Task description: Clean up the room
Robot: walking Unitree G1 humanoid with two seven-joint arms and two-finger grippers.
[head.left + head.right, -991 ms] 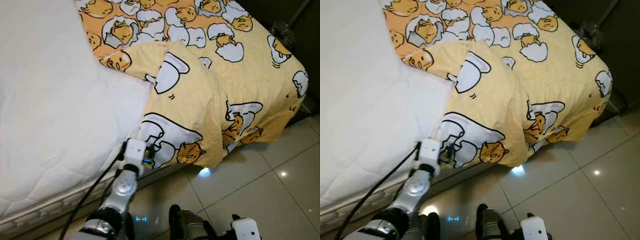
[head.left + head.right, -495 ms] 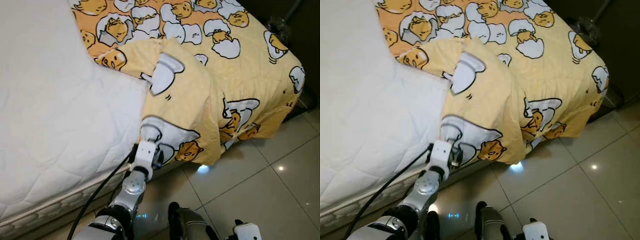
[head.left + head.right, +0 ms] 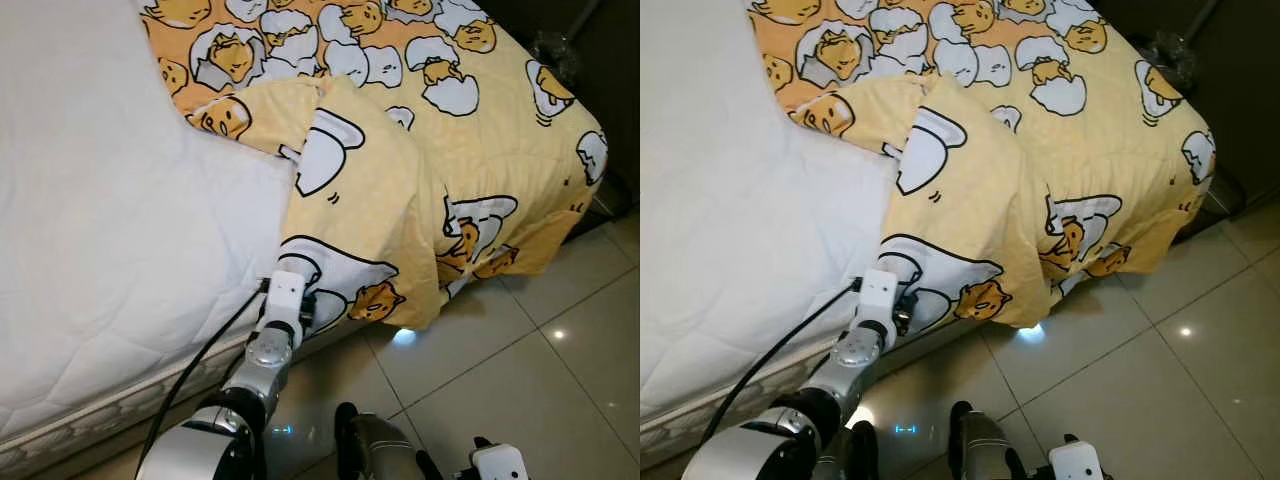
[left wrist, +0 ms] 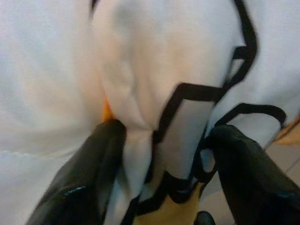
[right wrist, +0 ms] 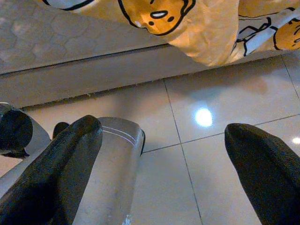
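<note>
The yellow blanket (image 3: 400,150), printed with cartoon egg characters and bearing no readable writing, covers the far right part of the bed, with one folded corner hanging over the near edge toward the tiled floor (image 3: 520,380). The left claw (image 4: 161,150) is at that hanging corner, open around a fold of the blanket between its black fingers (image 4: 93,159). To the left lies the bare white mattress (image 3: 100,220). The right claw (image 5: 164,159) hangs low over the floor near the bed's base, released, fingers spread apart.
</note>
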